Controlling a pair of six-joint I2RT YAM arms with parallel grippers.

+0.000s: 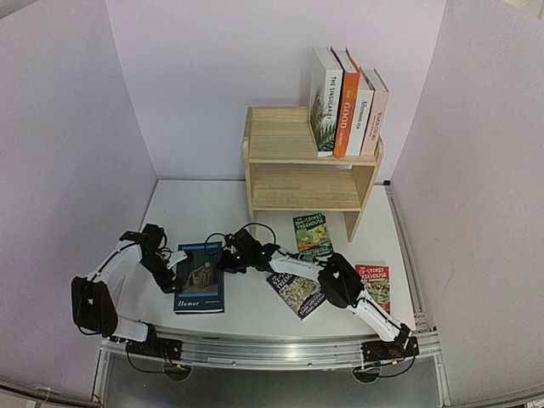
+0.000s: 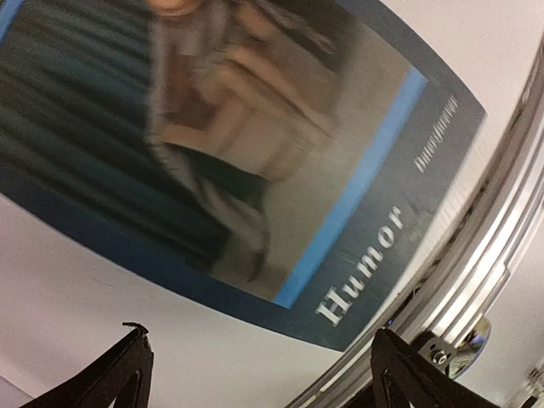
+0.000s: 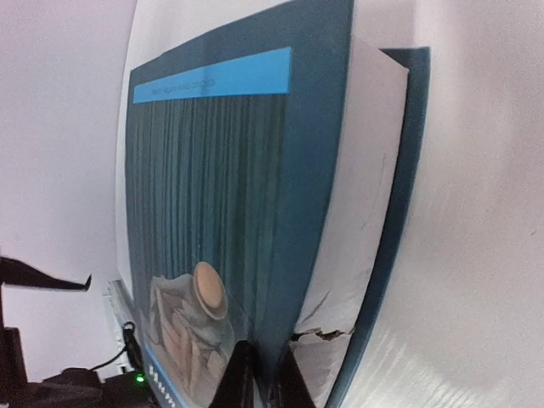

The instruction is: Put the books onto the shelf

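Four books (image 1: pixel 313 234) lay unshelved; right pincer (image 3: pixel 263 367) clamped the Humor book (image 3: pixel 212 187) by its cover, left pincer (image 2: pixel 255 333) apart; next, likely lifting it onto the shelf (image 1: pixel 297 187).

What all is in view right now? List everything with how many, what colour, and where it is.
shelf: one, pale wood, two tiers, at the back of the table
white books: three, upright on the shelf's top tier, right end
orange book: one, upright among the white ones
Humor book: one, dark blue, lying on the table between the grippers
green paperback: one, on the table in front of the shelf
dark paperback: one, on the table, partly under the right arm
red paperback: one, on the table at the right
table: one, white
left gripper: open, beside the Humor book
right gripper: shut on the Humor book's front cover
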